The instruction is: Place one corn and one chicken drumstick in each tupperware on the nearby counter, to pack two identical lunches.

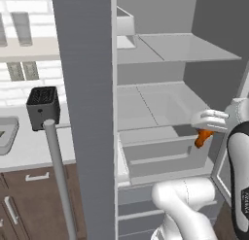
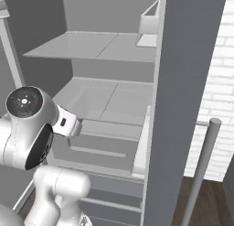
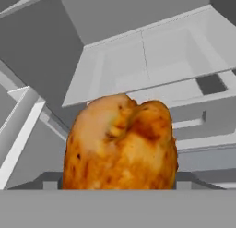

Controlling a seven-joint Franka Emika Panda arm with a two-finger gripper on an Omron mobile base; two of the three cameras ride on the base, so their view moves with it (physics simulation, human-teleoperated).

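An orange-brown chicken drumstick (image 1: 203,138) hangs in the air before the open fridge, in front of the right end of its drawer. My gripper (image 1: 205,130) is shut on it from the side. In the hand view the meaty end of the drumstick (image 3: 120,145) bulges up close and hides both fingertips. The pale counter (image 1: 34,147) over brown cabinets lies left of the fridge door. One light-grey tupperware (image 1: 7,135) shows partly at that counter's left edge. The corn is out of view.
The open fridge door (image 1: 83,112) with its long bar handle (image 1: 58,172) stands between the fridge and the counter. A black toaster (image 1: 43,107) sits on the counter. The fridge has glass shelves (image 1: 160,105), a drawer (image 1: 160,155) and a small bin (image 1: 125,25) up top.
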